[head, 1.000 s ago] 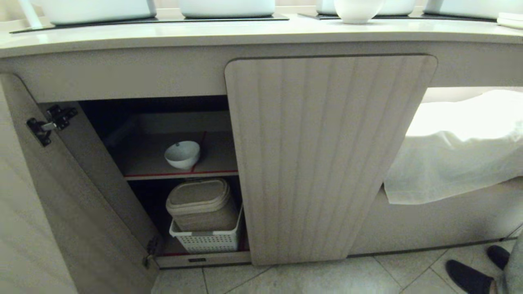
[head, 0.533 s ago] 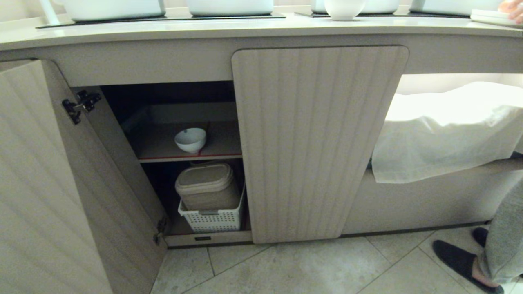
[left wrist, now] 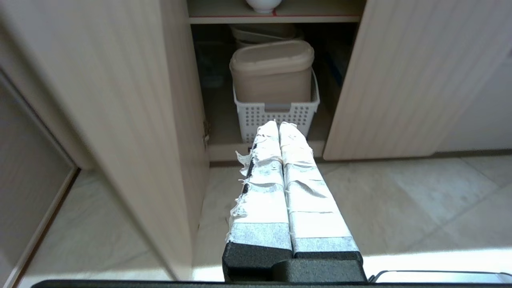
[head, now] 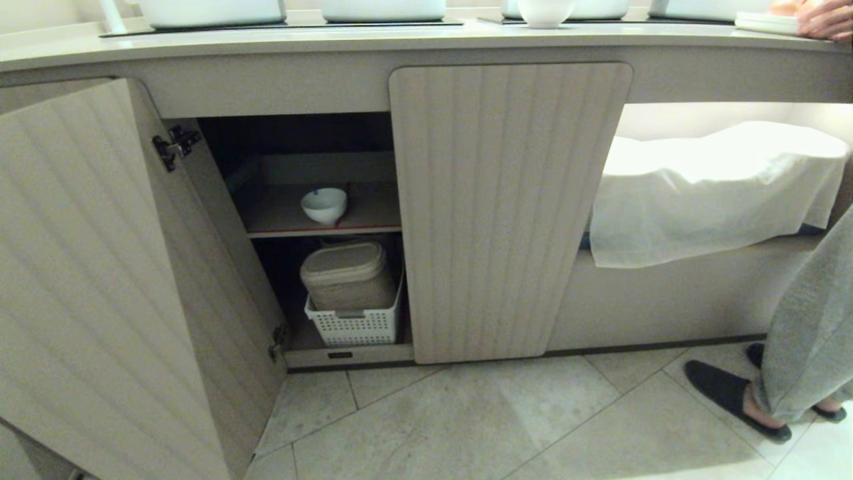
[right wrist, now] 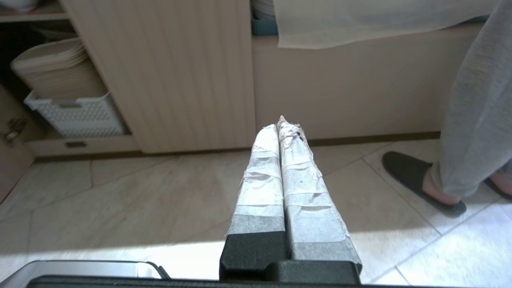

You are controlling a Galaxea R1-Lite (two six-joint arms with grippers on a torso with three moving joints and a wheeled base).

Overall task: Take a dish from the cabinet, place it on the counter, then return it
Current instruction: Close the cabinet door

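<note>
Low over the floor tiles, the left gripper [left wrist: 279,125] and right gripper [right wrist: 281,124] hang pressed together, empty. Beyond them, inside the open cabinet [head: 510,200], the dish [head: 324,205] sits on the shelf, well apart from both.

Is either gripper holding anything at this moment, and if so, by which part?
Nothing is held. The left gripper and right gripper are both shut on nothing, out over the floor. The bowl sits untouched on the cabinet shelf.
</note>
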